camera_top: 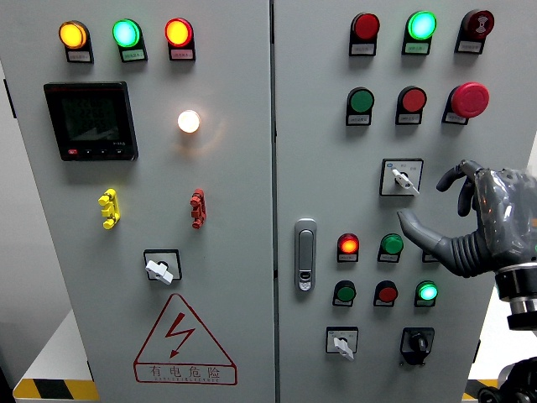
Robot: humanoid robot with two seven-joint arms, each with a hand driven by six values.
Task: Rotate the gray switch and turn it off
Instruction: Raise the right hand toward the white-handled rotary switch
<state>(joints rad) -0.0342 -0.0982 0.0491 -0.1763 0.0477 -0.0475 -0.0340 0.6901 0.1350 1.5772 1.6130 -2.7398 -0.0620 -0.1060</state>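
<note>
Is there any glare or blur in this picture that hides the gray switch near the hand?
Head view: the gray switch is sharp and free of glare; the white lamp blooms brightly on the left door; the right hand looks crisp, without motion blur.

The left door (243, 252) carries three lit lamps along its top edge, one display (91, 121), one white lamp (189, 121), one yellow lever (108, 208), one red lever (197, 208), one gray switch (161, 267) and one warning triangle (184, 342). The right door (319, 126) carries three selector switches and one door handle (305, 254).
</note>
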